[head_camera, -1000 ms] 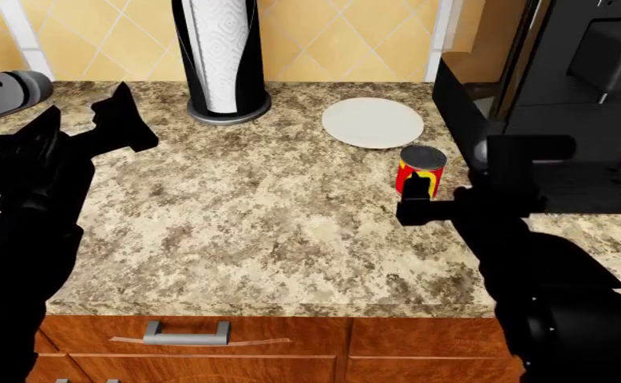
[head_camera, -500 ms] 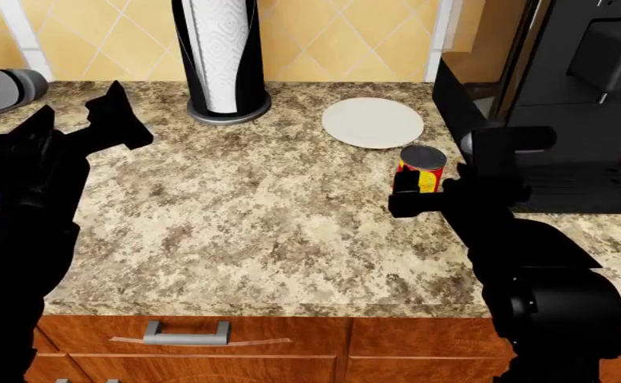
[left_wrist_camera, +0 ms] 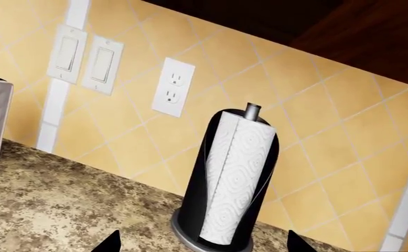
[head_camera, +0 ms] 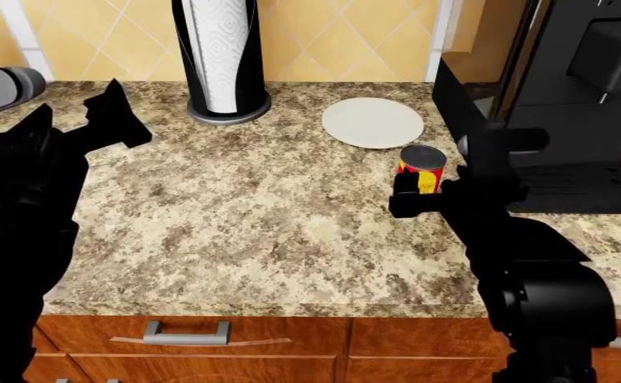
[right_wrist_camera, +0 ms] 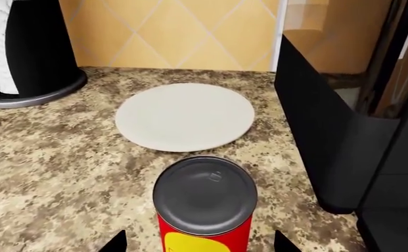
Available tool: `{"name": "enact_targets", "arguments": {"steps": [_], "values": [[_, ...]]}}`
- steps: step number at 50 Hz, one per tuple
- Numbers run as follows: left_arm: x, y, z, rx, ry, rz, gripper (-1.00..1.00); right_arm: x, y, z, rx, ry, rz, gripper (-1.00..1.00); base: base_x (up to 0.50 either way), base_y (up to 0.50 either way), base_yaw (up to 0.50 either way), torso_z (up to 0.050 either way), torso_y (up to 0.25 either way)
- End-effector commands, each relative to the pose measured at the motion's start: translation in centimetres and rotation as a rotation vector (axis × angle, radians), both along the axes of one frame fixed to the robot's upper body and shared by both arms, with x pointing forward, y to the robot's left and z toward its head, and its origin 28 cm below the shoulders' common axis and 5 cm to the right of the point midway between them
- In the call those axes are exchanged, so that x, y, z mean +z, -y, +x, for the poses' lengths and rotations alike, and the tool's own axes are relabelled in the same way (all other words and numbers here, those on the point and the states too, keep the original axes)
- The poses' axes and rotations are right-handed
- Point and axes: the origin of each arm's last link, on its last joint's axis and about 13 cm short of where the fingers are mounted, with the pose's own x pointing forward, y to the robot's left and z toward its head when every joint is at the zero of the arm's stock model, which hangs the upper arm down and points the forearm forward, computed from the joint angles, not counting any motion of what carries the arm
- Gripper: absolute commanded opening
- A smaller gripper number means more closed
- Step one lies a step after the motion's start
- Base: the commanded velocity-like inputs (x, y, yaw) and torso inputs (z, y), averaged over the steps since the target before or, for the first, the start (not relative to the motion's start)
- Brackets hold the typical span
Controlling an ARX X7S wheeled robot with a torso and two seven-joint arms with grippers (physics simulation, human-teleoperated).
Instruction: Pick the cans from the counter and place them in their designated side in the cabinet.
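Note:
The shorter can (head_camera: 421, 166), red and yellow with a dark metal top, stands on the speckled counter (head_camera: 247, 215) next to a black machine. My right gripper (head_camera: 415, 194) is open, and in the right wrist view (right_wrist_camera: 200, 244) its fingertips stand either side of the can (right_wrist_camera: 205, 202) without touching it. My left gripper (head_camera: 80, 108) is open and empty above the counter's far left; in the left wrist view (left_wrist_camera: 204, 244) it faces the paper-towel roll. The taller red-and-white can and the cabinet are out of view.
A paper-towel roll (head_camera: 222, 56) in a black holder stands at the back wall. A white plate (head_camera: 373, 122) lies just behind the can. A black coffee machine (head_camera: 577, 80) stands close on the can's right. Drawers with silver handles (head_camera: 186, 331) are below the edge.
My right gripper has moved forward so its fingers now flank the red-and-yellow can. My left gripper has shifted slightly left and stays open.

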Motion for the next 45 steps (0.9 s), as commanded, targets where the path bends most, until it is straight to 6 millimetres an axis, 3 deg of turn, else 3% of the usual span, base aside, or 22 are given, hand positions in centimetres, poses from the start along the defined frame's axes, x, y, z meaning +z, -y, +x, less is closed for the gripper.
{"name": "enact_targets", "arguments": {"steps": [1,45], "values": [[-0.1,0.1,0.0,-0.001,-0.003,0.002,1.00,-0.6,0.2,0.7,-0.005,-0.011,-0.003,1.00,0.00,0.00,0.00,0.000,0.000],[0.0,-0.2,0.3,0.018,-0.001,-0.004,1.00,-1.4,0.4,3.3,0.009,-0.029,-0.015,1.00,0.00,0.00,0.00,0.000,0.000]]}}
